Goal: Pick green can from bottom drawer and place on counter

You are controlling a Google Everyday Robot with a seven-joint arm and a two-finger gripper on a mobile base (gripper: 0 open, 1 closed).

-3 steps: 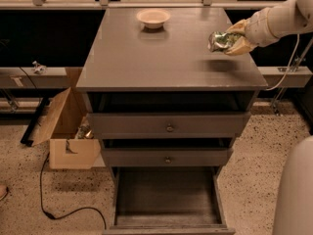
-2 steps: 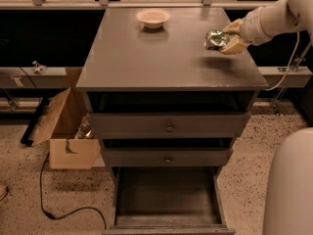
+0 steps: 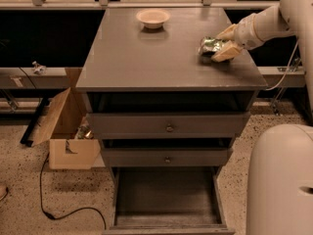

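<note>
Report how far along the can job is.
Done: the bottom drawer stands open with no can in it. In hand: the pincer lets go of the green can low over the right side of the counter. Left: drawing the pincer away; whether the can already rests there is unclear.

one gripper (image 3: pixel 222 43) at the upper right of the frame lets go of one green can (image 3: pixel 209 45), alongside one counter (image 3: pixel 146 58), one bowl (image 3: pixel 153 17), two shallow drawers (image 3: pixel 168 126), one bottom drawer (image 3: pixel 168 195), one cardboard box (image 3: pixel 73 154).
</note>
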